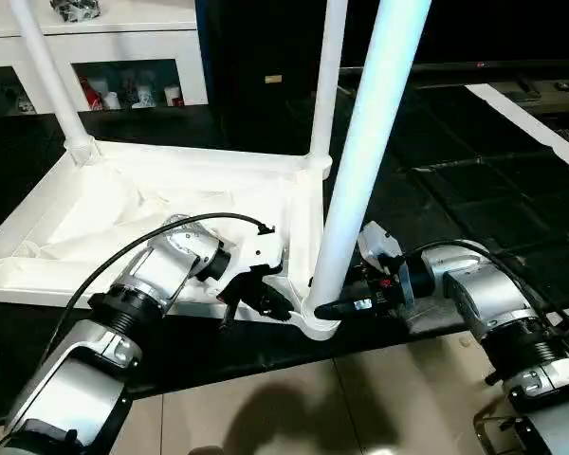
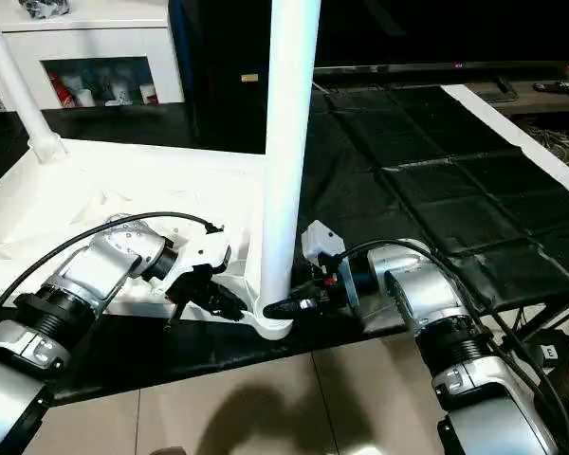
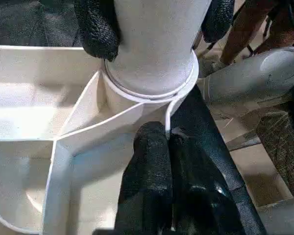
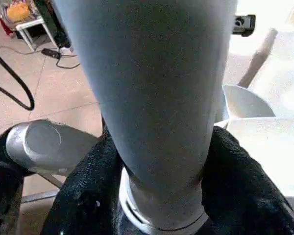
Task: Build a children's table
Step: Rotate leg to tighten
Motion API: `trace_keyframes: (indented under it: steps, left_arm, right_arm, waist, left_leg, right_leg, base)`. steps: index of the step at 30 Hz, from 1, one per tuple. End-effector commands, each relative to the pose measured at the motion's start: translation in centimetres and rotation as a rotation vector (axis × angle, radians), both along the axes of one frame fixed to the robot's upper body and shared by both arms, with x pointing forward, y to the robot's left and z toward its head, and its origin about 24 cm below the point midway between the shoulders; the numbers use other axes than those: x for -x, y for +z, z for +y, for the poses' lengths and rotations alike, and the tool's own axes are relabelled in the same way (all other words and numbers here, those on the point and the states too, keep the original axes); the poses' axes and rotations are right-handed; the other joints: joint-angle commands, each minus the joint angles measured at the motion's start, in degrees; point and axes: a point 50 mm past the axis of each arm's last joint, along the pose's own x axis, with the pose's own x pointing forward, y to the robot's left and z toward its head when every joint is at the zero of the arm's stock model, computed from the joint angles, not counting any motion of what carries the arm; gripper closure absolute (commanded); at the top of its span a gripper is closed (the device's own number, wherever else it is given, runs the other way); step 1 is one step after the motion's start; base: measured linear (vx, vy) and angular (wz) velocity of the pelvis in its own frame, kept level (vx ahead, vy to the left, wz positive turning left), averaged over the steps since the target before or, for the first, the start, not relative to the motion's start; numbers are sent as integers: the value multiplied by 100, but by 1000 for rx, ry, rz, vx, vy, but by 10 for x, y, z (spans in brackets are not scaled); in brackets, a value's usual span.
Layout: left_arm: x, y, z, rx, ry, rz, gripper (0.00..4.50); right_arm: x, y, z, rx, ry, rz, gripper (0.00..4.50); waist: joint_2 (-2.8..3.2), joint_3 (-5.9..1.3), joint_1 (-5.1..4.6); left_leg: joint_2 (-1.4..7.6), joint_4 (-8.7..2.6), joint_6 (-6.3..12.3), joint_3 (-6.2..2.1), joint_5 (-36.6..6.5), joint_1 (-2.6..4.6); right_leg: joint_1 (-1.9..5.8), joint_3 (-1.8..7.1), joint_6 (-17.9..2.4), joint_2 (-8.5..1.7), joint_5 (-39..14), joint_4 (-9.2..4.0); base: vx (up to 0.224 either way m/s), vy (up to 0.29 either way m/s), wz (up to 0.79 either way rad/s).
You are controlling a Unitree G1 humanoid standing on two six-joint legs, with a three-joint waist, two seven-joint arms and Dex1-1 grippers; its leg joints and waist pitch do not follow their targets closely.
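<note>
The children's table lies upside down: its white ribbed tabletop [image 1: 123,209] rests on a black surface. Two white legs [image 1: 47,66] [image 1: 327,85] stand in the far corner sockets. A third leg [image 1: 360,161] stands upright in the near right corner socket [image 1: 320,324]. My right gripper [image 1: 327,308] reaches in from the right and is shut on this leg's base, with black fingers [image 4: 88,191] pressed on both sides of the tube. My left gripper [image 3: 166,142] is shut on the tabletop's thin rim just beside that socket.
A white glass-door cabinet [image 1: 123,57] stands at the back left. The black surface [image 1: 455,171] extends to the right, with a white strip [image 1: 531,123] along its far right. The near corner socket sits at the surface's front edge, above a tiled floor [image 1: 294,408].
</note>
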Motion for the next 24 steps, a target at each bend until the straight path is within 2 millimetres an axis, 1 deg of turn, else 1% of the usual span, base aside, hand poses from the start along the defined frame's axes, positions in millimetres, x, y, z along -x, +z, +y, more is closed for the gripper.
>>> trace_keyframes:
  steps: [1,2,3,4,7,9,11,12,13,14,15,16,17,18,19,20,21,22,23,24]
  left_arm:
    - [8,-4,-8,-20,-81,33,450]
    - [8,-4,-8,-21,-80,33,450]
    - [8,-4,-8,-22,-79,32,450]
    - [8,-4,-8,-22,-76,31,450]
    - [7,-6,-11,-9,-40,30,450]
    - [3,-6,-15,25,24,25,450]
    - [-2,-5,-20,58,103,16,450]
    - [-7,-4,-24,87,174,3,450]
    - [-11,-3,-27,106,223,-5,450]
    - [-15,-2,-30,129,273,-4,450]
    - [-19,0,-34,155,328,-7,450]
    - [-23,1,-37,169,368,-12,450]
    - [-25,2,-39,178,393,-15,450]
    - [-29,4,-42,193,440,-18,450]
    - [-37,8,-48,225,544,-31,450]
    - [-37,8,-48,225,544,-31,450]
    - [-41,10,-50,238,591,-42,450]
    - [-46,13,-54,254,655,-60,450]
    - [-47,14,-55,261,677,-66,450]
    - [-49,15,-57,272,706,-74,450]
  right_arm:
    - [-2,4,-1,1,22,-3,246]
    - [-2,4,-1,-1,24,-2,246]
    - [-1,4,-1,-3,26,-1,248]
    - [-1,4,0,-7,29,1,250]
    - [3,3,2,-55,13,3,251]
    - [1,2,4,-93,-63,2,251]
    - [0,-2,8,-103,-157,20,251]
    - [-3,-8,12,-88,-249,12,252]
    - [-4,-13,15,-75,-313,5,252]
    - [-6,-18,19,-64,-385,-6,252]
    - [-10,-22,25,-64,-472,-10,252]
    - [-13,-25,30,-71,-528,-5,252]
    - [-15,-26,33,-74,-562,-1,254]
    - [-19,-27,38,-80,-625,4,254]
    - [-30,-27,49,-82,-756,12,255]
    - [-30,-27,49,-82,-756,12,255]
    - [-36,-26,55,-84,-826,16,255]
    - [-43,-23,61,-92,-907,23,255]
    - [-45,-21,64,-95,-938,27,255]
    - [-50,-19,67,-98,-992,29,255]
  waist:
    - [-33,-435,-47]
    - [-38,-439,-47]
    - [-13,-439,-43]
    - [-28,-441,-48]
    - [-22,-438,-42]
    - [-30,-430,-36]
    - [-43,-420,-40]
    - [-65,-401,-59]
    - [-50,-381,-61]
    - [-64,-383,-79]
    - [-57,-381,-102]
    - [-56,-379,-152]
    - [-68,-386,-180]
    - [-48,-385,-221]
    - [7,-395,-258]
    - [-15,-389,-306]
    - [-19,-409,-354]
    - [-12,-401,-410]
    - [-16,-402,-429]
    - [16,-420,-444]
  left_leg:
    - [-23,-373,412,138,-608,-24]
    - [-22,-370,419,138,-585,-23]
    - [-23,-370,417,134,-582,-23]
    - [-25,-367,421,139,-593,-20]
    - [-25,-369,413,139,-640,-17]
    - [-26,-371,403,139,-619,-25]
    - [-35,-380,376,140,-711,-17]
    - [-43,-390,307,142,-764,-22]
    - [-54,-395,261,142,-867,0]
    - [-74,-404,176,132,-996,2]
    - [-83,-414,95,121,-1007,-2]
    - [-98,-421,50,120,-1057,-6]
    - [-104,-421,38,109,-1048,-31]
    - [-116,-423,41,103,-1026,-56]
    - [-121,-419,32,94,-1050,-40]
    - [-127,-415,36,100,-1060,-54]
    - [-136,-405,19,89,-1050,-59]
    - [-153,-398,32,94,-1047,-83]
    - [-145,-403,33,83,-1056,-81]
    - [-149,-390,56,79,-962,-89]
  right_leg:
    - [398,234,-1395,-200,-958,-333]
    - [399,233,-1409,-196,-903,-322]
    - [399,233,-1422,-198,-885,-319]
    - [400,233,-1429,-194,-860,-322]
    - [402,232,-1441,-195,-893,-329]
    - [404,237,-1430,-197,-898,-328]
    - [403,230,-1370,-192,-1103,-359]
    - [391,235,-1270,-194,-1329,-387]
    - [368,228,-1212,-194,-1560,-420]
    - [386,215,-1033,-208,-2000,-464]
    - [368,209,-884,-206,-2256,-486]
    - [358,203,-799,-197,-2391,-511]
    - [380,197,-752,-199,-2429,-503]
    - [386,192,-707,-192,-2447,-519]
    - [378,187,-745,-191,-2381,-516]
    - [369,189,-766,-185,-2346,-529]
    - [377,181,-811,-182,-2288,-508]
    - [380,179,-840,-167,-2233,-516]
    - [387,175,-849,-171,-2225,-509]
    - [397,184,-890,-176,-2063,-492]
  base:
    - [0,0,0]
    - [0,0,0]
    - [0,0,0]
    - [0,0,0]
    - [0,0,0]
    - [0,0,0]
    - [0,0,0]
    - [0,0,0]
    - [0,0,0]
    - [0,0,0]
    - [0,0,0]
    - [0,0,0]
    - [0,0,0]
    - [0,0,0]
    - [0,0,0]
    - [0,0,0]
    - [0,0,0]
    - [0,0,0]
    - [0,0,0]
    - [0,0,0]
